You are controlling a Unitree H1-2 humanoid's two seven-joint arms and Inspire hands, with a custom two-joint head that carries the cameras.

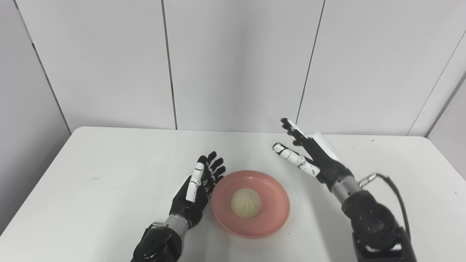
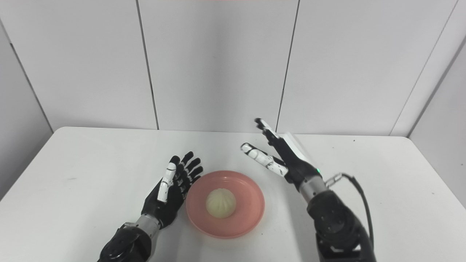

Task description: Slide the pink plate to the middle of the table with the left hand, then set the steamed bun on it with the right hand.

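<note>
A pink plate (image 1: 271, 214) lies on the white table near the front middle. A pale steamed bun (image 1: 246, 203) sits in the plate's middle. My left hand (image 1: 198, 189) is open and empty, resting just left of the plate with its fingers next to the rim. My right hand (image 1: 309, 154) is open and empty, raised above the table behind and to the right of the plate. The plate (image 2: 247, 214), bun (image 2: 220, 203), left hand (image 2: 171, 189) and right hand (image 2: 282, 154) also show in the right eye view.
The white table (image 1: 109, 174) has rounded far corners and stands against grey wall panels. A black cable (image 1: 395, 193) loops beside my right forearm.
</note>
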